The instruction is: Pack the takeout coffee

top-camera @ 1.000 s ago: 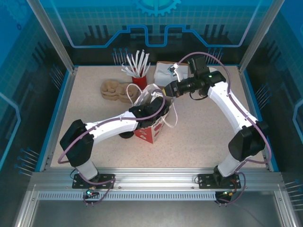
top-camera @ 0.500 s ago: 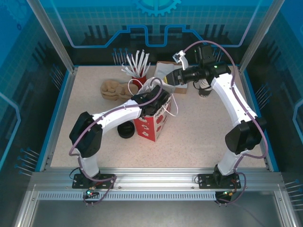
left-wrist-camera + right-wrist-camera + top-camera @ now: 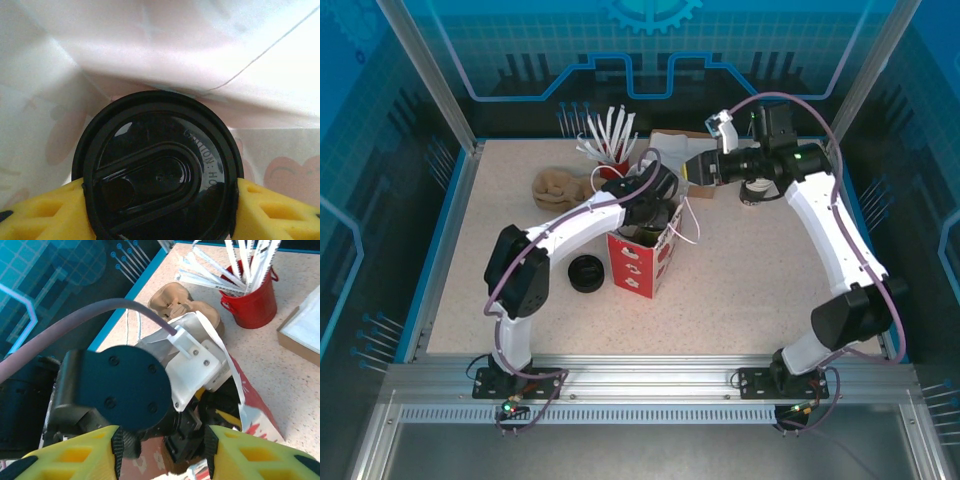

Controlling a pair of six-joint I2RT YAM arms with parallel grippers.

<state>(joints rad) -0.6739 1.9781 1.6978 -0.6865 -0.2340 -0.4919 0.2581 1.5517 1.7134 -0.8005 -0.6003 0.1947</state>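
The takeout coffee (image 3: 157, 170) shows its glossy black lid from above in the left wrist view, with the bag's white inside walls around it. My left gripper (image 3: 160, 206) is shut on it, a yellow finger (image 3: 45, 212) pressed on each side of the lid. From above, the left gripper (image 3: 651, 206) reaches down into the mouth of the red-and-white paper bag (image 3: 642, 262). My right gripper (image 3: 696, 168) hovers open just right of the bag's top, nothing between its fingers. In the right wrist view the right gripper (image 3: 164, 452) looks down on the left arm's wrist and the bag (image 3: 260, 422).
A black lid stack (image 3: 586, 273) lies left of the bag. Behind it are a brown pulp carrier (image 3: 558, 188), a red bucket of straws (image 3: 615, 168) and a shallow box (image 3: 670, 146). A cup (image 3: 751, 194) stands under the right arm.
The right gripper let go of the bag's rim, opened, and drew back to the right. The left arm swung farther back with the cup.
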